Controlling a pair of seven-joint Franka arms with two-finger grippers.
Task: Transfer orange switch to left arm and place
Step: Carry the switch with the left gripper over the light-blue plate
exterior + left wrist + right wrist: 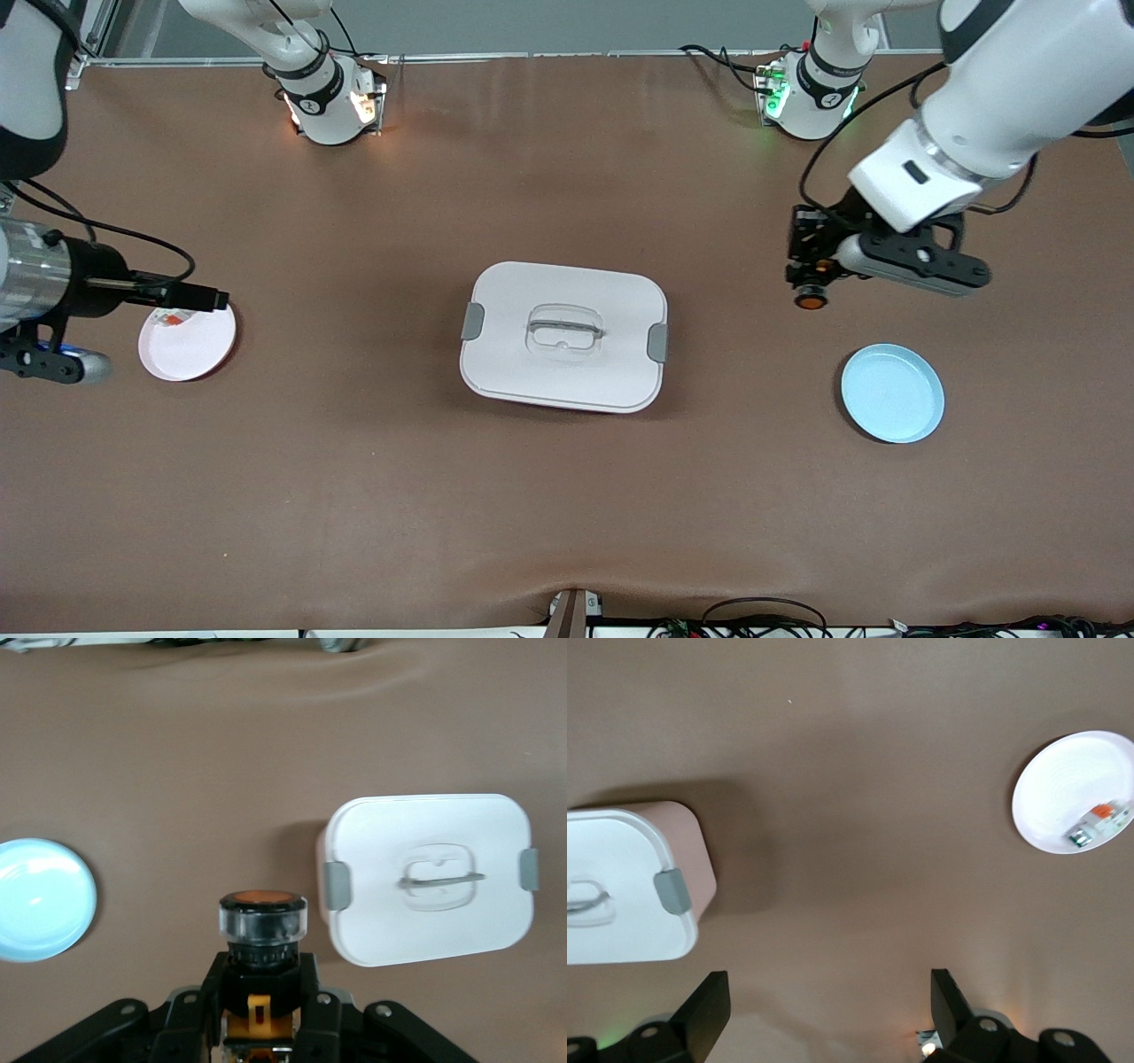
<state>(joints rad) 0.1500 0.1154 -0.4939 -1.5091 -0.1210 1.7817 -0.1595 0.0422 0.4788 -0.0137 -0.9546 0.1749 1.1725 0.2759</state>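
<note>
Left wrist view shows my left gripper [257, 1019] clamped on the orange switch [262, 930], cap outward, up over bare table beside the box [563, 335], moving away from the right one; my right gripper [828, 1001] moves with fingers apart, above the table near the pink plate [199, 350]

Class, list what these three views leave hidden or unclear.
- Right end effector: front view cuts it off at the edge.
- Small part on the pink plate: partly hidden by the right gripper's fingers in the front view.
- Left end effector: its fingertips are hidden under the switch in the left wrist view.
</note>
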